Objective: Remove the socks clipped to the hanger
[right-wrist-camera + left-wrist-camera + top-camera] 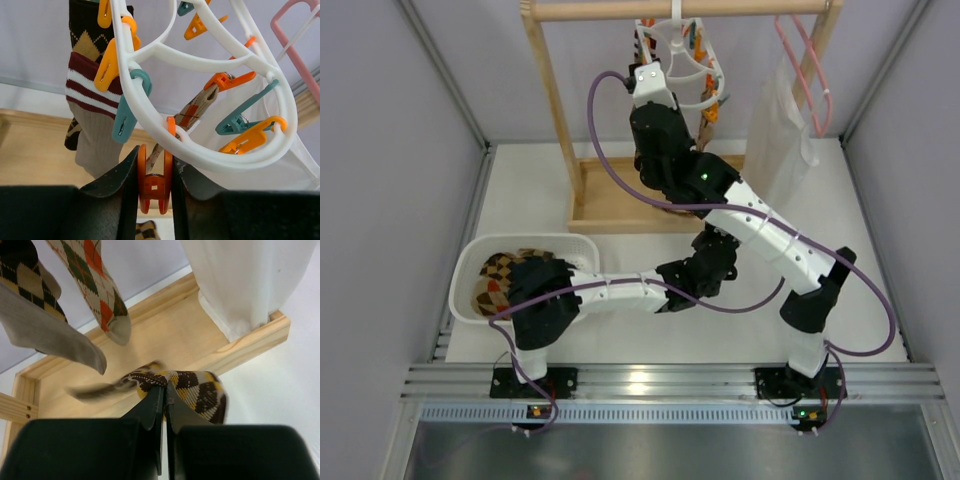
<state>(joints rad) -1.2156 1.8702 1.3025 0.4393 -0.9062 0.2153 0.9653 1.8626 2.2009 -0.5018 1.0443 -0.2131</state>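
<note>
We show the left arm (620, 290) and right arm (770, 235): white links between black joint housings, each trailed by a looping purple cable (592, 105). The fingers (112, 187) are matte black wedges. A green indicator light (703, 178) marks one housing; the bases (530, 382) are black.

1. Plain grey wall panels (380, 150) left, back, right.
2. White tabletop (525, 185), evenly lit, soft shadows.
3. Light wooden rack (552, 100) at the back, its tray base (600, 215) sitting on the tabletop.
4. Aluminium rail (660, 380) along near edge.
</note>
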